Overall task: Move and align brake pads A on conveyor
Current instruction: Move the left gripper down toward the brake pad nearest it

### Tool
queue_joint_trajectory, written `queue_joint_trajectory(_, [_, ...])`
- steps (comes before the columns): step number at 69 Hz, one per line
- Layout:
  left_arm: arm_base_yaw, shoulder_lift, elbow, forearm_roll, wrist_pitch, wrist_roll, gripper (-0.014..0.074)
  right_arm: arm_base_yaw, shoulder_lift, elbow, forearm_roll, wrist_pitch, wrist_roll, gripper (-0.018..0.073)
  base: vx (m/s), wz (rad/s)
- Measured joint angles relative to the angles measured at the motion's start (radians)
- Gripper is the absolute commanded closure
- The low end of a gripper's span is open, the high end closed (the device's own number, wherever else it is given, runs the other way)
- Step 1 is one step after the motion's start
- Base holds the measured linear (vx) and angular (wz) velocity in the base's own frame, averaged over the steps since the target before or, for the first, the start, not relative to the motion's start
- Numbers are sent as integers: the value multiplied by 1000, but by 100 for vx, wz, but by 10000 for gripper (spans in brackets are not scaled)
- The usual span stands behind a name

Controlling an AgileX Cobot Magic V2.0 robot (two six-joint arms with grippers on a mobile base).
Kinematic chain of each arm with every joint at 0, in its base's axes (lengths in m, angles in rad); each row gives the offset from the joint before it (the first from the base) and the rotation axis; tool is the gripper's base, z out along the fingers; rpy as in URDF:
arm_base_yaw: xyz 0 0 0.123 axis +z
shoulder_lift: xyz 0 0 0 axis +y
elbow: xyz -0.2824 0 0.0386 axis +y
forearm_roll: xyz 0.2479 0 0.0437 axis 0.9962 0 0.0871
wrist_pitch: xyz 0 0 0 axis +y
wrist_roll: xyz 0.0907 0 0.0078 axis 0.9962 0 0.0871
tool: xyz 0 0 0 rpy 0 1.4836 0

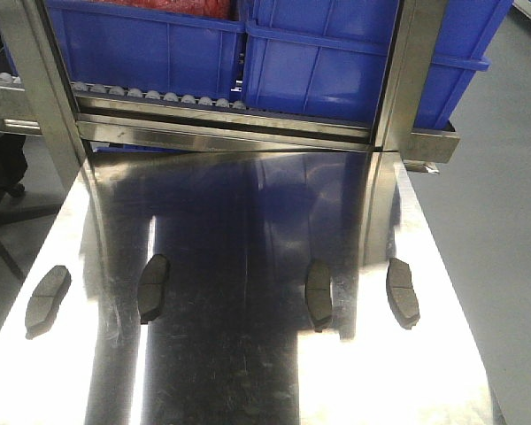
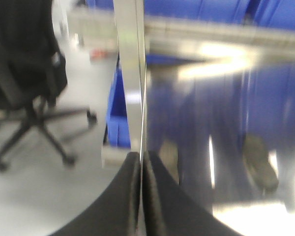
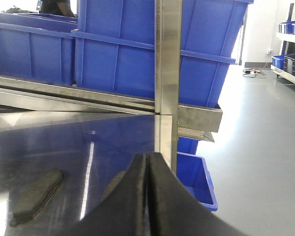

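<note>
Several brake pads A lie in a row across the shiny steel tabletop [image 1: 248, 372]: a far-left pad [image 1: 49, 299], a second pad [image 1: 154, 288], a third [image 1: 319, 294] and a far-right one [image 1: 403, 290]. The conveyor is at the table's far end. Neither gripper shows in the front view. In the left wrist view my left gripper [image 2: 141, 155] is shut and empty, held above the table's left edge, with a blurred pad [image 2: 259, 162] to its right. My right gripper [image 3: 148, 156] is shut and empty too; one pad [image 3: 39, 194] lies to its left and another [image 3: 119, 184] is partly hidden behind its finger.
Blue bins [image 1: 150, 44] [image 1: 354, 62] stand on a rack at the table's far end, over a row of small rollers [image 1: 159, 95]. Steel uprights [image 1: 44, 88] [image 1: 407, 80] flank the table. An office chair [image 2: 24, 73] stands left; a blue floor bin [image 3: 196, 179] right.
</note>
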Motion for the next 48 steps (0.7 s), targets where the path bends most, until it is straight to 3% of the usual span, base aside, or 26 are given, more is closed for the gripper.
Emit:
queue_joint_trajectory(16, [0, 51, -2, 0, 7, 0, 589, 0, 0, 0, 0, 0, 0, 569, 0, 0])
queue_joint_trajectory(26, [0, 80, -5, 0, 0, 0, 514, 0, 0, 0, 0, 0, 0, 569, 0, 0])
queue_joint_trajectory(48, [0, 159, -5, 0, -19, 24, 90, 0, 0, 0, 0, 0, 0, 569, 0, 0])
